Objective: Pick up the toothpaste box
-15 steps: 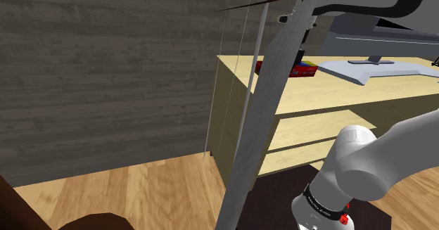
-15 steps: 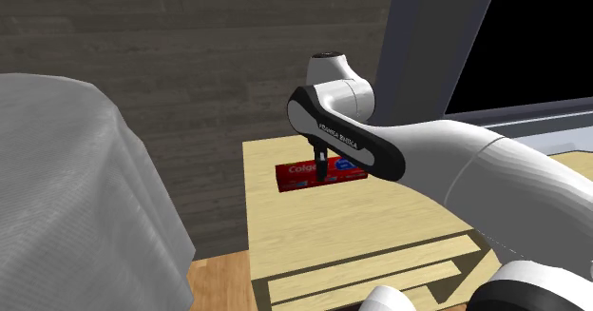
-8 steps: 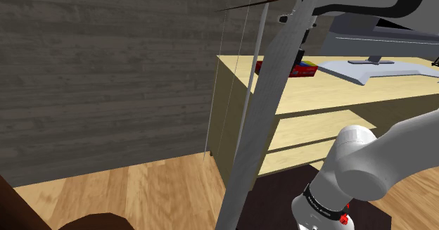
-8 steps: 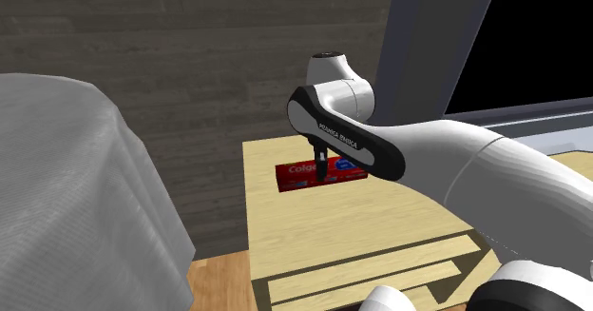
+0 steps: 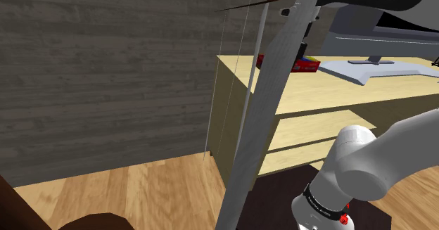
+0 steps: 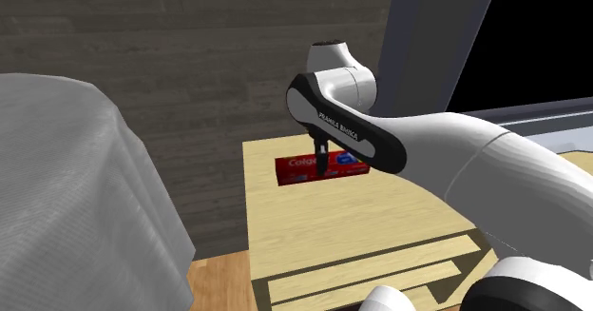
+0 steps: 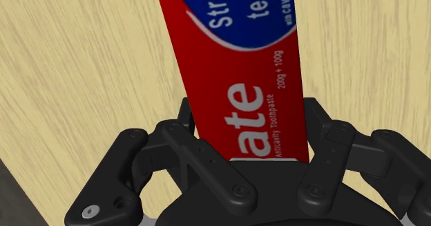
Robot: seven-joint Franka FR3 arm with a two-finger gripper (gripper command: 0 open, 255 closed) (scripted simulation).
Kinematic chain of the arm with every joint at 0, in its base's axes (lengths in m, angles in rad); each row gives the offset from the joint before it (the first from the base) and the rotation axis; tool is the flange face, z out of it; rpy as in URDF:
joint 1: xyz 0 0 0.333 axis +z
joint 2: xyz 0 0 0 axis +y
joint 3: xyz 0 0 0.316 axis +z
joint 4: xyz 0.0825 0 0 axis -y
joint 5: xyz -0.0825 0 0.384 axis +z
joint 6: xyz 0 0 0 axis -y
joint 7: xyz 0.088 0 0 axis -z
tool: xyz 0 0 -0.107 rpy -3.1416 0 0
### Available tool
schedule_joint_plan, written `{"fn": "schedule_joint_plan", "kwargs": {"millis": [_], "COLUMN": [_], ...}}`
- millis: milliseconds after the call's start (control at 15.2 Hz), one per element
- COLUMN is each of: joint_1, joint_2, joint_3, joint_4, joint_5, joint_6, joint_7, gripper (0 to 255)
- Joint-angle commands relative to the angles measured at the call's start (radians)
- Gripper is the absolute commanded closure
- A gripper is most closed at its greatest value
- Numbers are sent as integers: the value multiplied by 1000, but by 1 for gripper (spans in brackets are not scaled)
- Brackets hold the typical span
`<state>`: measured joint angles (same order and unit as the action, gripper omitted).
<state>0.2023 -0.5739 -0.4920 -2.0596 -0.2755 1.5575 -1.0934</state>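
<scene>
The toothpaste box [image 6: 306, 167] is red with a blue patch and white lettering. It hangs level, a little above the pale wooden desk [image 6: 361, 225], near the desk's far corner. My black gripper [image 6: 326, 169] comes down from above and is shut on the box around its middle. In the wrist view the box [image 7: 238, 66] runs lengthwise away from the hand, and the fingers [image 7: 181, 131] clasp its two long sides. In the shoulder view the box's end [image 5: 308, 65] peeks out from behind the slanting grey post.
A grey monitor foot [image 5: 366, 68] stands on the desk close to the box, under a dark screen [image 6: 532, 43]. Open shelves [image 5: 309, 137] sit below the desktop. A grey draped shape [image 6: 76, 204] rises at the second exterior view's left. A dark plank wall [image 5: 105, 67] stands behind.
The gripper has risen with the toothpaste box in it, so the box has left the desktop and hangs slightly higher. The hold has not changed.
</scene>
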Motion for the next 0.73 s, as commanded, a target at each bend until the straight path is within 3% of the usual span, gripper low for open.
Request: {"fn": "schedule_joint_plan", "kwargs": {"millis": [0,660], "joint_1": [3,15], "joint_2": [9,51], "joint_3": [2,10], "joint_4": [36,179], "joint_5": [5,23], "joint_6": [-26,-128], "joint_7": [-4,-20], "gripper": [255,255]}}
